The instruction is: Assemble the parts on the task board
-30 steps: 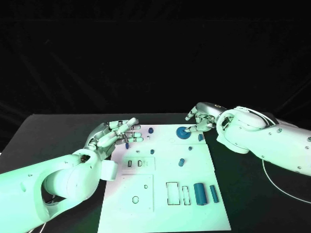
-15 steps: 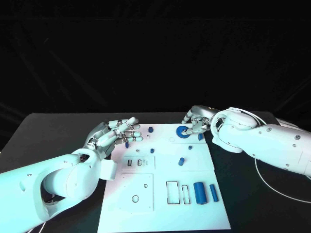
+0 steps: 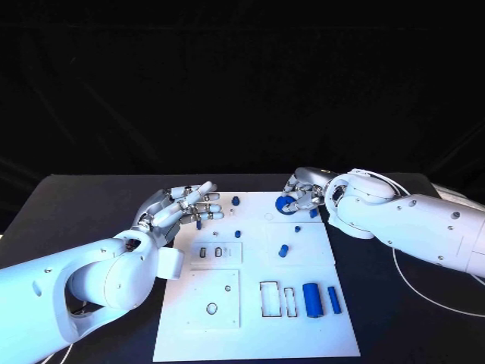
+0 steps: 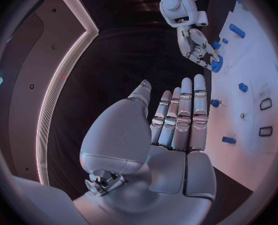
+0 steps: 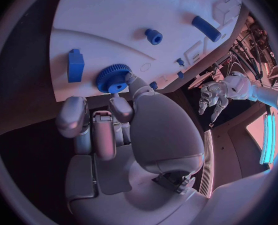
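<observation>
Step in hand: grasping the blue gear (image 3: 285, 202) at the task board's (image 3: 254, 318) far edge. Right hand (image 3: 298, 195) is at the gear; left hand (image 3: 183, 208) hovers beside the board, fingers extended, empty. Next: close on it and lift it.

No text, label, brand, number or sign could be read on anything in these views.
</observation>
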### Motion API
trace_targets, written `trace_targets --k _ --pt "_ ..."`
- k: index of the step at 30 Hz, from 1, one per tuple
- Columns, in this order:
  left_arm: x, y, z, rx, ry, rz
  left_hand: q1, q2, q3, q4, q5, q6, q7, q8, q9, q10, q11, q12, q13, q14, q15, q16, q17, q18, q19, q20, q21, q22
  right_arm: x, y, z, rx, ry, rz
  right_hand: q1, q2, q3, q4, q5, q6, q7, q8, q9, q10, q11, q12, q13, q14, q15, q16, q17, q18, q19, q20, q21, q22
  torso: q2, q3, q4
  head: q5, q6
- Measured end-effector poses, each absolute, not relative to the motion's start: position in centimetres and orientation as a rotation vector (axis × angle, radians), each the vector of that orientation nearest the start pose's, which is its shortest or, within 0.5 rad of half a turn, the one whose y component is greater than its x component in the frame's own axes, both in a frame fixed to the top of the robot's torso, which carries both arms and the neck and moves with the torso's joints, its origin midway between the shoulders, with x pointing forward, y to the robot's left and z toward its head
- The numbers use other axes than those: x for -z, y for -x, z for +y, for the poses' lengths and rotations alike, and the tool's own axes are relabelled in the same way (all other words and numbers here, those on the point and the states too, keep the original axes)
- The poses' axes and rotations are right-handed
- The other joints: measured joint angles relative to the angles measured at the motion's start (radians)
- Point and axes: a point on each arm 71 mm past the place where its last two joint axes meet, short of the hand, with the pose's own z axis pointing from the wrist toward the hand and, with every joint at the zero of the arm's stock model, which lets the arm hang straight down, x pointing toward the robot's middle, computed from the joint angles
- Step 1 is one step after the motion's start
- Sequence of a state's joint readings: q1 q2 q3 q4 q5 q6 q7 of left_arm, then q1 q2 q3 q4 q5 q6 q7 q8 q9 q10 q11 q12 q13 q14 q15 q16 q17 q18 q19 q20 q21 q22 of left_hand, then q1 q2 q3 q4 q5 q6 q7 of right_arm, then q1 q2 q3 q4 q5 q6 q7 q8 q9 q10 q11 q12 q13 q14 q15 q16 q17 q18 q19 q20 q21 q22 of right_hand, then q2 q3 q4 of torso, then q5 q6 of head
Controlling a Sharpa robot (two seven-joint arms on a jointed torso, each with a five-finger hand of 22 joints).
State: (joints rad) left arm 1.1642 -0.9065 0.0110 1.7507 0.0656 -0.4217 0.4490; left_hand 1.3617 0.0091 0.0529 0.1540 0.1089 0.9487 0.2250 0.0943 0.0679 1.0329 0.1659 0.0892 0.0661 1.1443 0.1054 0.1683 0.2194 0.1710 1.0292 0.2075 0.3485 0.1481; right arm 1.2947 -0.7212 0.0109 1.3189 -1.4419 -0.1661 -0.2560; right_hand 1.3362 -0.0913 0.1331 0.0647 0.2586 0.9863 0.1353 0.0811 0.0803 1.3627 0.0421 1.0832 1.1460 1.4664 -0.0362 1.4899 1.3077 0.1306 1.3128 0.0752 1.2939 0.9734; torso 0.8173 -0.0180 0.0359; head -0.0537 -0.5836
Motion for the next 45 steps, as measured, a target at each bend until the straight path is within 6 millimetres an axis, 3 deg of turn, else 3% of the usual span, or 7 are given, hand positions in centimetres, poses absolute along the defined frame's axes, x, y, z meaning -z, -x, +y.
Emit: trace_targets --k 10,14,22,26,45 --pt "15.66 -44.79 18.31 1.653 1.176 1.345 0.000 0.000 0.000 0.000 0.000 0.000 0.000 0.000 0.000 0.000 0.000 0.000 0.000 0.000 0.000 0.000 0.000 0.000 0.000 0.000 0.000 0.000 14.11 -54.55 -21.12 -0.414 0.066 1.704 0.008 0.000 0.012 -0.007 0.000 0.008 0.000 0.004 0.000 0.004 -0.003 0.012 0.015 0.000 0.000 0.004 0.000 0.000 0.003 -0.003 0.004 0.008 0.000 0.0001 0.0004 -0.001 -0.002" --pt "15.68 -44.81 18.33 1.652 1.177 1.346 0.000 0.000 0.000 0.000 0.000 0.000 0.000 0.000 0.000 0.000 0.000 0.000 0.000 0.000 0.000 0.000 0.000 0.000 0.000 0.000 0.000 0.000 14.15 -54.48 -21.14 -0.413 0.070 1.698 0.008 0.000 0.016 -0.011 0.000 0.008 0.000 0.004 0.000 0.007 0.000 0.012 0.017 0.000 0.000 0.004 0.000 -0.015 0.003 -0.003 0.008 0.010 0.000 0.0001 0.0007 0.000 -0.001" --pt "15.70 -44.84 18.36 1.651 1.178 1.346 0.000 0.000 0.003 -0.003 0.000 0.000 0.000 0.000 0.000 0.000 0.000 0.000 0.000 0.000 0.000 0.000 0.001 0.000 0.000 0.000 0.000 0.000 14.25 -54.28 -21.21 -0.416 0.077 1.684 0.013 -0.005 0.020 -0.015 -0.009 0.001 0.005 0.001 -0.004 0.007 0.000 0.011 0.017 0.000 0.000 0.008 0.000 -0.015 0.003 -0.003 0.008 0.015 0.001 0.0000 0.0013 -0.002 -0.001" --pt "15.71 -44.85 18.38 1.650 1.178 1.346 0.000 0.000 0.003 -0.003 0.000 0.000 0.000 0.000 0.000 0.000 0.000 0.000 0.000 0.000 0.000 0.000 0.001 0.000 0.000 0.000 0.000 0.000 14.29 -54.21 -21.29 -0.418 0.078 1.675 0.007 -0.022 0.020 -0.015 -0.009 -0.017 0.006 -0.006 -0.007 0.000 0.007 -0.005 0.006 0.000 0.000 0.008 0.000 -0.015 0.003 -0.003 0.008 0.015 0.001 -0.0002 0.0013 -0.004 0.000" --pt "15.76 -44.88 18.40 1.648 1.181 1.350 0.001 0.001 0.003 -0.003 0.000 0.000 0.000 -0.002 0.000 0.000 0.000 0.000 0.000 0.000 0.000 -0.006 0.002 0.000 0.000 0.000 0.000 0.000 14.36 -54.13 -21.66 -0.416 0.079 1.664 0.007 -0.022 0.020 -0.015 -0.013 -0.017 0.006 -0.006 -0.007 -0.008 0.007 -0.011 0.002 -0.002 0.002 0.012 0.000 -0.015 0.007 0.000 0.012 0.016 0.001 -0.0008 0.0031 -0.004 0.000"
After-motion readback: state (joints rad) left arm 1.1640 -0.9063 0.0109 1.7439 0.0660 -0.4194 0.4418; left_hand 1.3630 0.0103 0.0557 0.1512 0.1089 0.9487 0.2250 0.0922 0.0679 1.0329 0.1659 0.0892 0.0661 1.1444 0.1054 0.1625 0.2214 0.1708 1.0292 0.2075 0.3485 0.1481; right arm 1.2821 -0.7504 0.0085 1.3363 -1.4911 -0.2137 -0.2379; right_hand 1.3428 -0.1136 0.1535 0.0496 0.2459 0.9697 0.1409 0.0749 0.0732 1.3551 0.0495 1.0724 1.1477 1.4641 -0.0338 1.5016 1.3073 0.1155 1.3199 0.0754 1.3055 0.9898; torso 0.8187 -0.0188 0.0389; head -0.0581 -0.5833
